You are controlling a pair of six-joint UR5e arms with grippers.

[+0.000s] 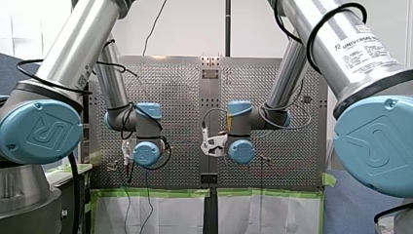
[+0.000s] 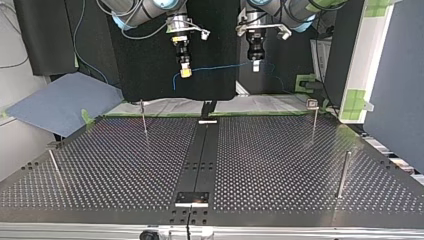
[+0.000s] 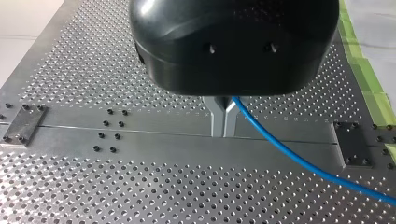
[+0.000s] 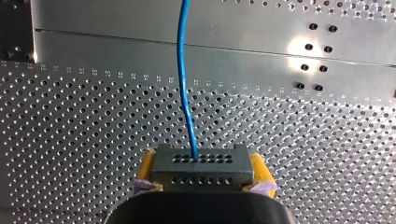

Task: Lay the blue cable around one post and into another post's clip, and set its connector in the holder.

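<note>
Right jaws clamp the dark, hole-dotted connector [image 4: 201, 170] while left jaws pinch its thin blue cable [image 3: 289, 154].

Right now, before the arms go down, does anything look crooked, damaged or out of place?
Nothing stands out. The connector sits square in the jaws of my right gripper, and the blue cable runs from it without a kink to my left gripper.

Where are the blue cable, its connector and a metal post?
blue cable [image 4: 183, 70], right wrist view, its run ahead of the connector.
connector [image 4: 201, 165], right wrist view, middle of its holed face.
post [image 2: 343, 175], top view, midway up its shaft.
</note>
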